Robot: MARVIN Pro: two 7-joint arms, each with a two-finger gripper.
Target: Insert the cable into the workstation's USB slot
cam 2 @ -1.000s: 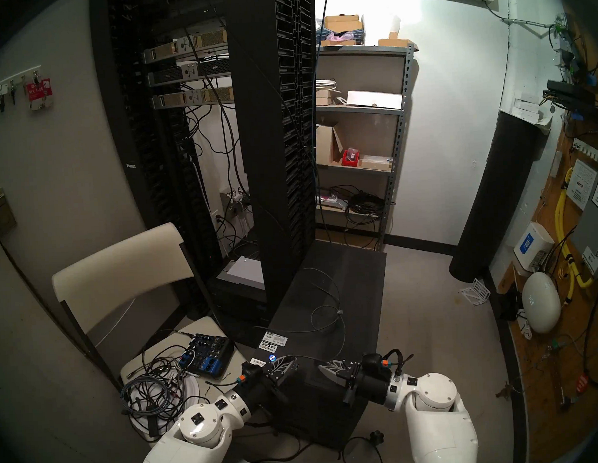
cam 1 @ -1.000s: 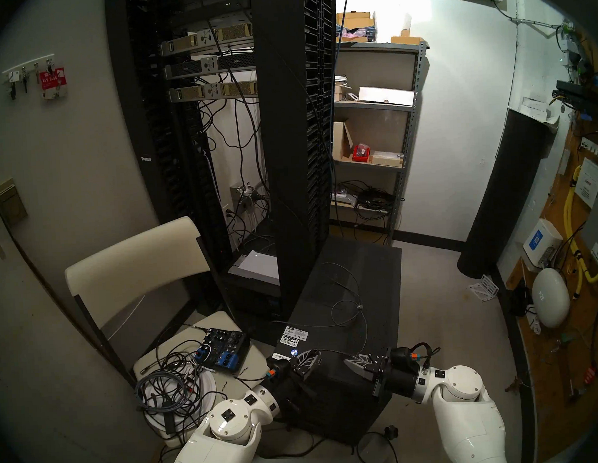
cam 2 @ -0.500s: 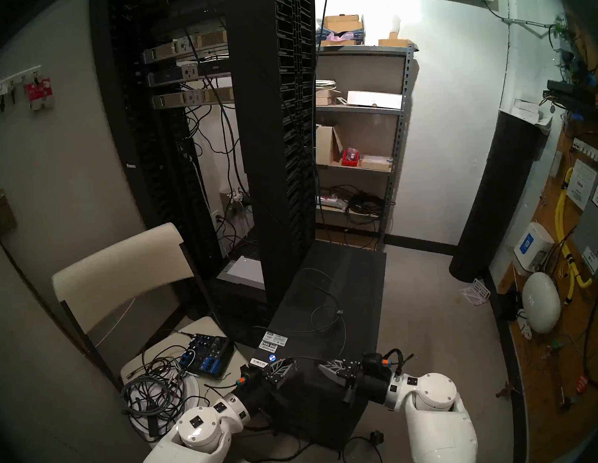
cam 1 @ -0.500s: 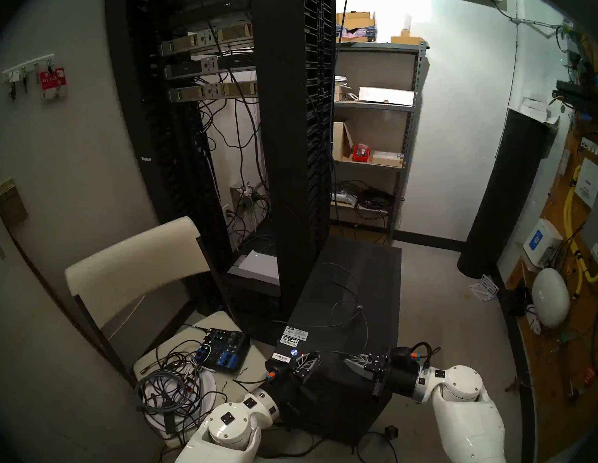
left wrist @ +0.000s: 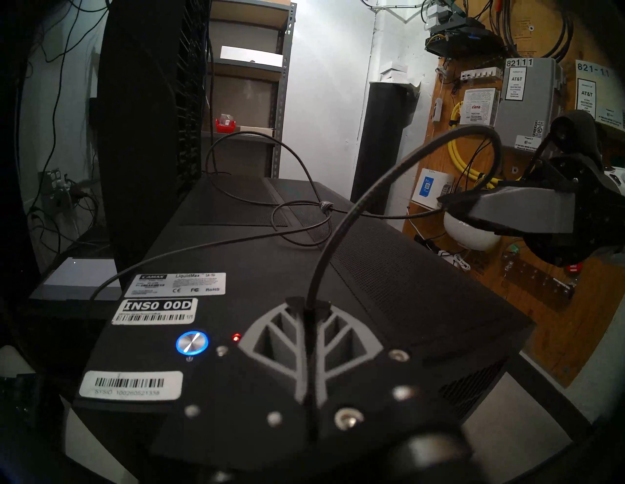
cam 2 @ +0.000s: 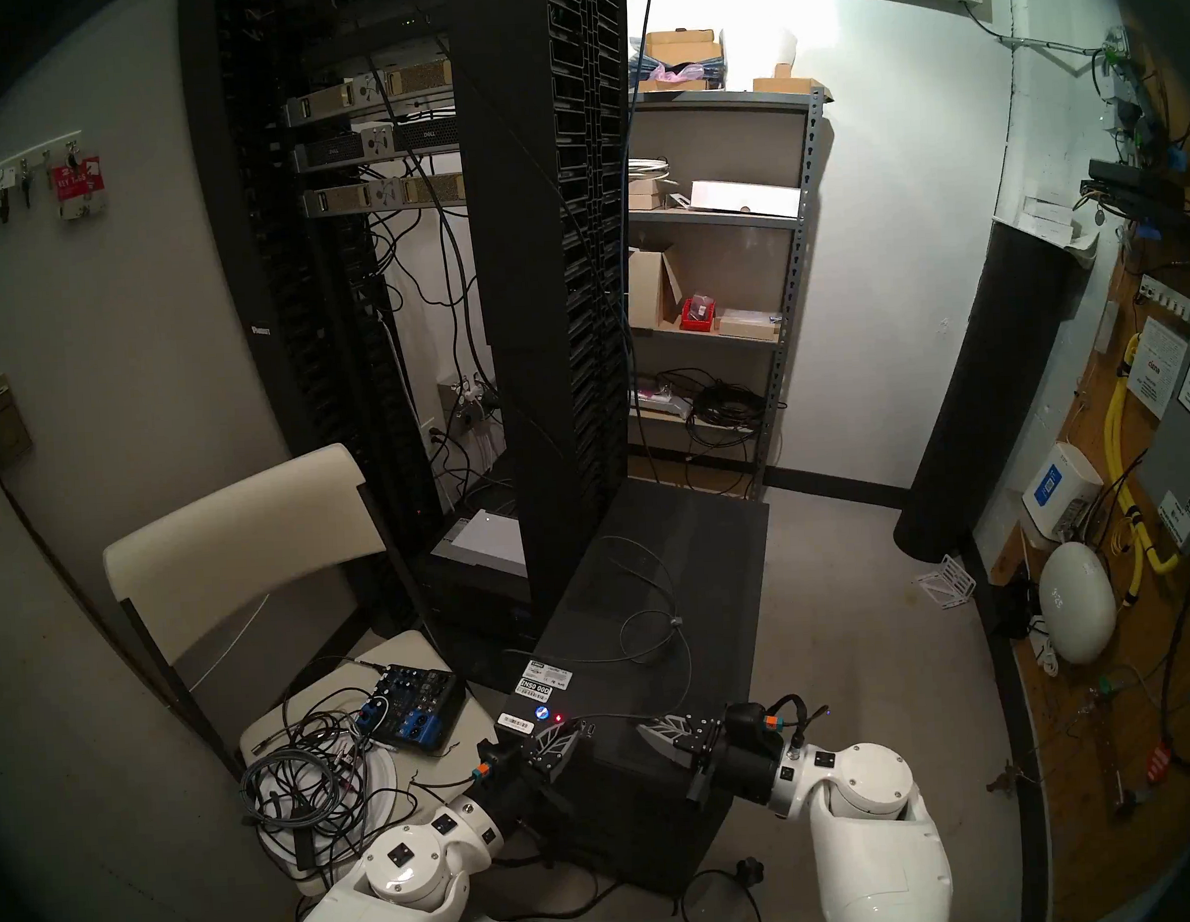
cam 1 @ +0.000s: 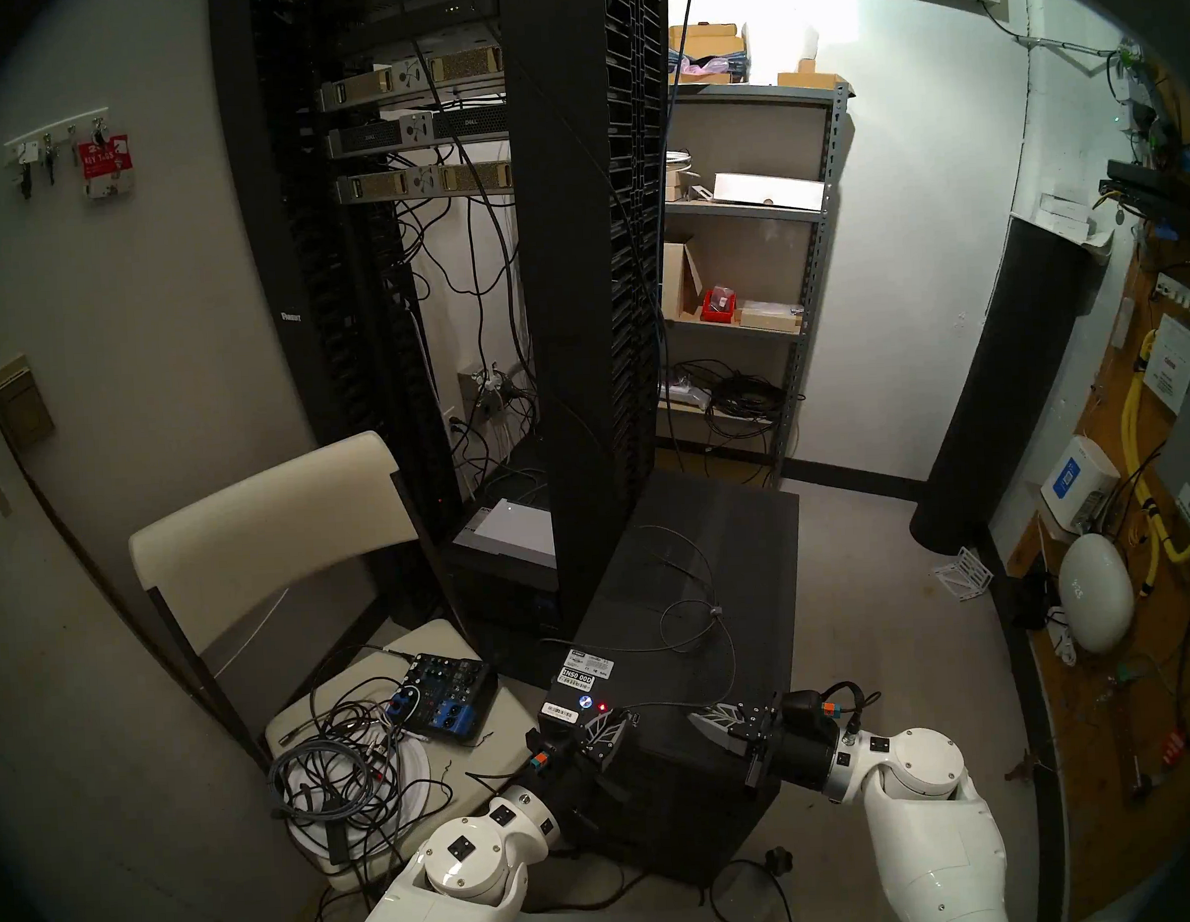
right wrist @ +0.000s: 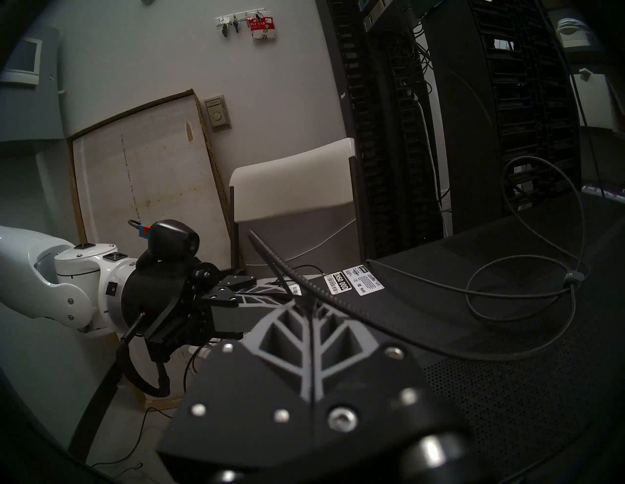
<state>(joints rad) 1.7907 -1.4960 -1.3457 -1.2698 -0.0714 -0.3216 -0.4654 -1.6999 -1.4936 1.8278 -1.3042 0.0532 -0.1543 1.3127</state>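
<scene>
The black workstation (cam 1: pixel 735 560) stands on the floor in front of me, with its blue-lit button (left wrist: pixel 192 342) and red LED (left wrist: pixel 236 337) near the front edge of its top. The thin dark-grey cable (left wrist: pixel 324 257) loops over the top, and its grey clip (cam 1: pixel 716 610) sits mid-panel. My left gripper (cam 1: pixel 619 709) is shut on the cable's end just right of the LED. The plug is hidden in its fingers. My right gripper (cam 1: pixel 695 714) is shut on the cable a short way along. A small silver port (cam 1: pixel 634 718) shows beside the left fingertips.
A white chair (cam 1: pixel 265 522) on the left holds an audio mixer (cam 1: pixel 443 695) and a heap of cords (cam 1: pixel 340 766). The tall server rack (cam 1: pixel 591 312) stands behind the workstation. A metal shelf (cam 1: pixel 740 270) is at the back, and a black cylinder (cam 1: pixel 1001 394) is at the right.
My left gripper has pulled slightly back towards me with the cable, uncovering the red LED. The right gripper has barely moved.
</scene>
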